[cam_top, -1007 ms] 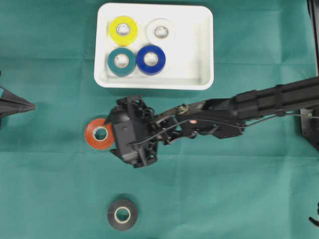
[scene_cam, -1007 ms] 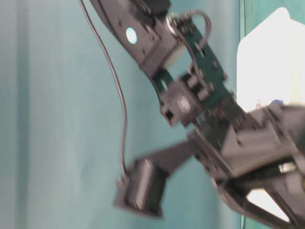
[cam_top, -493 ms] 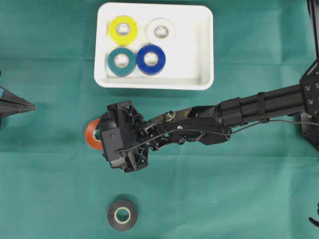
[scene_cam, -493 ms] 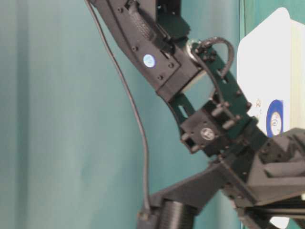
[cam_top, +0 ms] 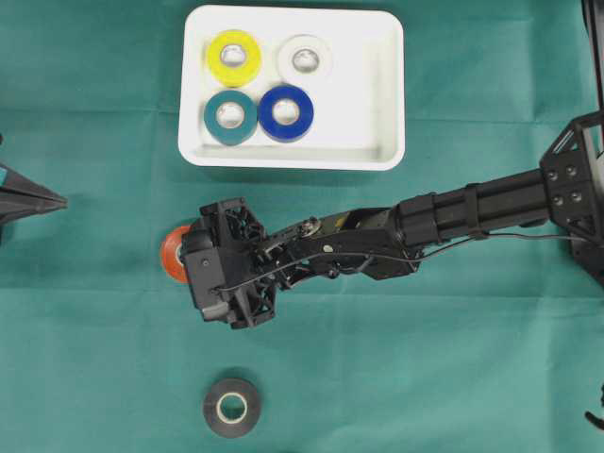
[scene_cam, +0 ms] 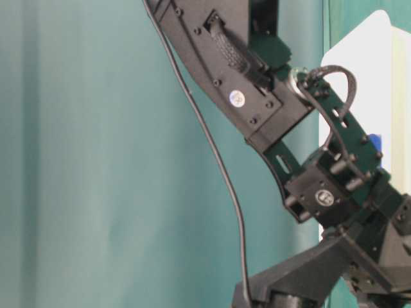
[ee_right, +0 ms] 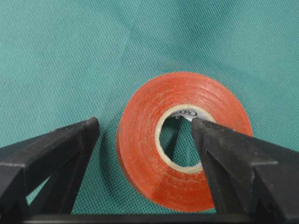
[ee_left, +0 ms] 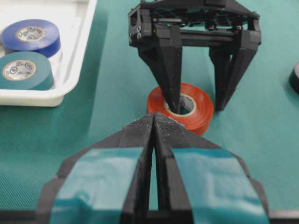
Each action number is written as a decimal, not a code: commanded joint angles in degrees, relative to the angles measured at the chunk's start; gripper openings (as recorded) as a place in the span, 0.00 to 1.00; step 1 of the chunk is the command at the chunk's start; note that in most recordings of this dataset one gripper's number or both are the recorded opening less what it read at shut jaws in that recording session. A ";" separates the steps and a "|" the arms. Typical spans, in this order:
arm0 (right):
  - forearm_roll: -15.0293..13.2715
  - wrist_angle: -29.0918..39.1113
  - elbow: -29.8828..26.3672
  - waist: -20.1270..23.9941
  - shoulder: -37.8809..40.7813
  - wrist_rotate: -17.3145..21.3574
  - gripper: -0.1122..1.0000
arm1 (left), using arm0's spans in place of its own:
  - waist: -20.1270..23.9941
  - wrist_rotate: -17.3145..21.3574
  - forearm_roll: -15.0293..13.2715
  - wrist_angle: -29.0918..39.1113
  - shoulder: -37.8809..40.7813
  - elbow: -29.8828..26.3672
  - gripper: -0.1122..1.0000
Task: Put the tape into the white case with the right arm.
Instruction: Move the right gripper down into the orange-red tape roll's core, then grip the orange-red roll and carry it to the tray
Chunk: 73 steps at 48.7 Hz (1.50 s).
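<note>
An orange tape (cam_top: pixel 171 253) lies flat on the green cloth below the white case (cam_top: pixel 293 160), mostly covered by my right gripper (cam_top: pixel 193 264). The right gripper (ee_right: pixel 145 123) is open and low over the orange tape (ee_right: pixel 145 158): one finger stands in the roll's hole, the other outside its rim, so one wall lies between them. From the left wrist view that right gripper (ee_left: pixel 196 105) hangs upright over the tape (ee_left: pixel 202 112). My left gripper (ee_left: pixel 154 122) is shut and empty, resting at the far left (cam_top: pixel 57 200).
The white case (ee_left: pixel 70 79) holds yellow (cam_top: pixel 234 58), white (cam_top: pixel 305 59), teal (cam_top: pixel 229 116) and blue (cam_top: pixel 286 112) tapes. A black tape (cam_top: pixel 231 407) lies near the front edge. The right arm (scene_cam: pixel 257 96) fills the table-level view.
The right gripper has moved left and down over the orange tape, covering more of it. Its jaws stay open. The left gripper has not moved.
</note>
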 commanded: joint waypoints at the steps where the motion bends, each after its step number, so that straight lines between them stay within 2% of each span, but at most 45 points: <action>1: 0.09 -0.09 -1.32 0.26 -0.88 0.79 0.65 | 0.09 0.00 -0.09 -0.26 0.79 -0.97 0.11; 15: 0.18 1.93 -1.41 0.26 -0.97 2.11 0.62 | 0.18 0.09 -0.09 -0.26 0.79 -0.97 0.11; 17: 0.18 2.46 -1.49 0.26 -0.97 2.11 0.56 | 0.09 0.00 -0.09 -0.26 0.79 -0.97 0.11; 25: 0.18 2.81 -2.02 0.44 -0.97 2.99 0.20 | 0.09 0.00 -0.09 -0.26 0.70 -0.97 0.11; 28: 0.18 2.90 -2.29 0.53 -0.97 3.52 0.14 | 0.09 0.00 -0.09 -0.26 0.79 -0.97 0.11; 43: 0.18 3.25 -2.55 0.97 -2.11 4.48 0.13 | 0.18 0.00 -0.09 -0.26 0.70 -0.97 0.11; 61: 0.09 9.05 -2.55 1.58 -9.49 4.48 0.12 | 0.18 0.00 -0.09 -0.26 0.70 -0.97 0.11; 73: -0.09 9.32 -2.55 1.32 -9.76 4.39 0.12 | 0.09 0.00 -0.09 -0.26 0.79 -0.97 0.11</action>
